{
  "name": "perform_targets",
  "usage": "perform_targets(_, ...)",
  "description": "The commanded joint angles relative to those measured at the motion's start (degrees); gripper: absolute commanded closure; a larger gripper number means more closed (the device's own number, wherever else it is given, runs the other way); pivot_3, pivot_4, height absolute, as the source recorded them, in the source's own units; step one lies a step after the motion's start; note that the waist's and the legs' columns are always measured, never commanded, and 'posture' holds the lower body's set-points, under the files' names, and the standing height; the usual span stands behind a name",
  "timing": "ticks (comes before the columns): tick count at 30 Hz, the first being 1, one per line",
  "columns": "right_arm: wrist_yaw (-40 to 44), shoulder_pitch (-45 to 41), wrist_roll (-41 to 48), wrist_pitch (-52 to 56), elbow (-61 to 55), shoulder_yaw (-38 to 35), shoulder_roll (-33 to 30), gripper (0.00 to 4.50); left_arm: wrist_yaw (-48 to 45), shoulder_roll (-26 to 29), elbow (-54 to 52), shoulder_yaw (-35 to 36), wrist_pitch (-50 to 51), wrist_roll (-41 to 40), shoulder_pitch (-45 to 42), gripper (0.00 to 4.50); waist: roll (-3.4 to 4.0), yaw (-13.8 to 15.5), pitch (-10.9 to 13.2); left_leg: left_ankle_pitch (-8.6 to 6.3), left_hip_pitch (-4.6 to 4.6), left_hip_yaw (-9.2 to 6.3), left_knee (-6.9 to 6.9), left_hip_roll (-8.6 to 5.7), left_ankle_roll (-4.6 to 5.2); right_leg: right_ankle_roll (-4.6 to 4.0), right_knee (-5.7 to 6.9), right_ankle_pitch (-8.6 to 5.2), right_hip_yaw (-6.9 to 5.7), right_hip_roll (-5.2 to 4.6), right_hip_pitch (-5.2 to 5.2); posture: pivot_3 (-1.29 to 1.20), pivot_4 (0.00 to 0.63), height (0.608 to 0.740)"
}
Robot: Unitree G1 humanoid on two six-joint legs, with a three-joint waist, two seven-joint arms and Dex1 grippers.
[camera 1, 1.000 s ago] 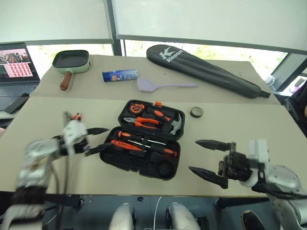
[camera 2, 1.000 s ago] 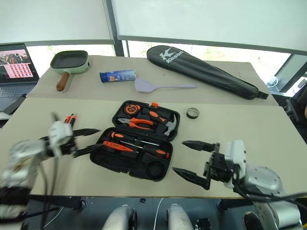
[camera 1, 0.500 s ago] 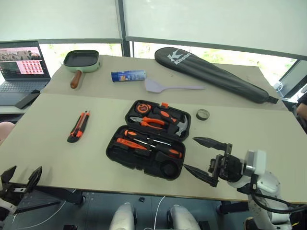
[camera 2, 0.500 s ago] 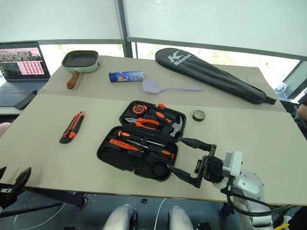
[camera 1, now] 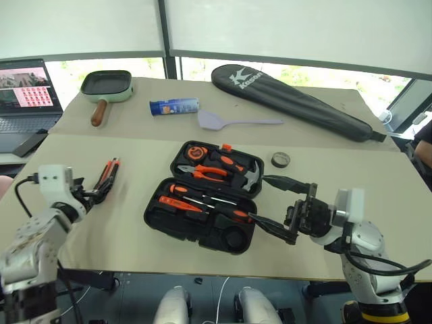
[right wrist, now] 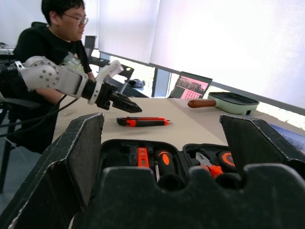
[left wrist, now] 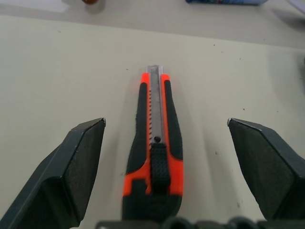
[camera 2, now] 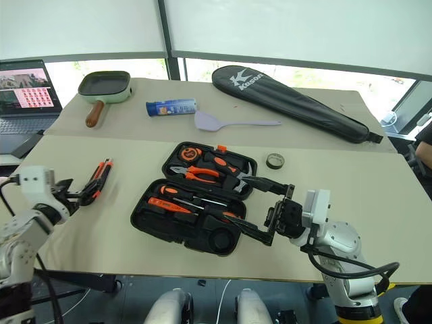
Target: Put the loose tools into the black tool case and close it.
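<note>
The black tool case (camera 1: 156,217) lies open mid-table, with screwdrivers, pliers and a hammer in its recesses. A black-and-orange utility knife (camera 1: 106,176) lies flat on the table to its left. My left gripper (camera 1: 96,194) is open at the knife's near end. In the left wrist view the knife (left wrist: 155,157) lies between the two spread fingers (left wrist: 71,176), untouched. A small dark tape roll (camera 1: 281,159) sits right of the case lid. My right gripper (camera 1: 258,200) hangs open at the case's right edge, pointing left over it.
Along the back stand a green frying pan (camera 1: 106,85), a blue tube (camera 1: 174,106), a lilac spatula (camera 1: 229,121) and a long black racket bag (camera 1: 297,101). A laptop (camera 1: 23,91) is at far left. A person (right wrist: 52,38) sits beyond the table's left side.
My left gripper dropped below the table's front-left edge, then came back up to straddle the knife's near end. My right gripper moved left to the case's right edge. The camera shifted.
</note>
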Motion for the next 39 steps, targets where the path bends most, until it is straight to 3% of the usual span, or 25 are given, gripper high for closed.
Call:
perform_targets(1,-0.9,0.6,-0.3,-1.1,-0.9,0.1,0.7,0.0,-0.9,0.2,5.7,-3.7,-0.9,3.2,-3.9,0.09,0.0,0.0,0.0,0.0,-0.03,0.0,-0.02,0.0,0.0,0.0,0.0,0.0,0.0,0.0,-0.03,0.0,0.15,0.74)
perform_targets(4,-1.1,1.1,-0.3,-1.2,-0.9,0.1,1.0,0.0,-0.4,0.9,10.1,-5.7,0.7,5.3,-6.5,0.09,0.01,0.2,0.0,0.0,-0.1,0.01,-0.03,0.0,0.0,0.0,0.01,0.0,0.0,0.0,-0.11,0.0,0.15,0.74)
perform_targets(8,-1.5,2.2,0.4,-0.5,-1.3,0.0,0.9,0.0,-3.7,0.3,11.6,-6.6,0.2,4.9,-7.7,1.19,0.03,0.2,0.0,0.01,0.0,0.02,-0.03,-0.02,-0.01,0.0,0.03,0.0,0.0,-0.02,-0.03,0.0,0.15,0.74)
perform_targets(12,-1.6,3.2,0.5,-0.7,-2.0,0.0,0.7,0.0,-6.3,1.0,12.2,-6.4,-2.3,6.0,-7.2,2.68,0.03,0.5,0.0,0.01,0.0,0.02,-0.03,-0.02,-0.01,0.0,0.02,0.0,0.0,-0.07,0.0,0.0,0.15,0.74)
perform_targets(15,-1.3,4.1,0.8,-0.9,-2.3,-0.7,0.3,0.0,-13.0,2.9,12.9,-5.5,-10.2,5.6,-6.6,2.71,0.03,0.5,0.0,0.01,-0.02,0.04,-0.03,-0.01,-0.01,0.0,0.0,0.0,0.0,-0.07,-0.03,0.0,0.15,0.74)
perform_targets(18,2.3,4.4,0.5,-3.3,-3.9,-1.4,-2.0,0.0,-31.2,8.2,14.1,-5.6,-22.2,3.2,-7.2,2.71,-0.03,0.4,0.0,0.01,-0.2,0.05,-0.02,0.0,-0.02,-0.01,0.01,0.01,0.0,-0.06,-0.21,0.0,0.15,0.74)
perform_targets(22,5.1,5.2,2.5,-0.3,-5.5,-2.5,-7.1,0.0,-59.1,15.4,10.9,-12.5,-31.3,0.1,-8.1,2.71,-0.1,0.5,0.1,0.09,-0.62,0.32,-0.03,0.02,-0.13,-0.09,0.0,0.05,-0.06,-0.04,-0.65,0.0,0.15,0.74)
perform_targets(26,6.4,7.3,4.3,2.4,-5.8,-3.8,-10.8,0.0,-72.1,17.9,7.7,-19.7,-35.0,1.0,-10.1,2.71,0.04,0.9,0.1,0.07,-0.63,0.48,-0.04,0.0,-0.1,-0.09,-0.06,0.03,-0.04,-0.07,-0.61,0.0,0.15,0.74)
perform_targets(31,6.1,10.4,4.7,5.8,-7.1,-3.8,-13.6,0.0,-75.1,17.5,7.5,-33.6,-42.8,5.8,-16.4,2.71,0.03,1.2,0.1,0.08,-0.71,0.46,-0.01,0.02,-0.08,-0.07,-0.04,0.02,-0.02,0.08,-0.65,0.0,0.15,0.74)
perform_targets(39,5.3,14.2,5.5,8.6,-10.2,-4.7,-14.1,0.0,-75.1,13.8,12.9,-42.9,-47.4,15.3,-22.0,2.71,0.03,1.4,0.1,0.09,-0.79,0.38,0.11,0.01,-0.07,0.01,-0.02,0.0,0.05,0.17,-0.66,0.0,0.15,0.74)
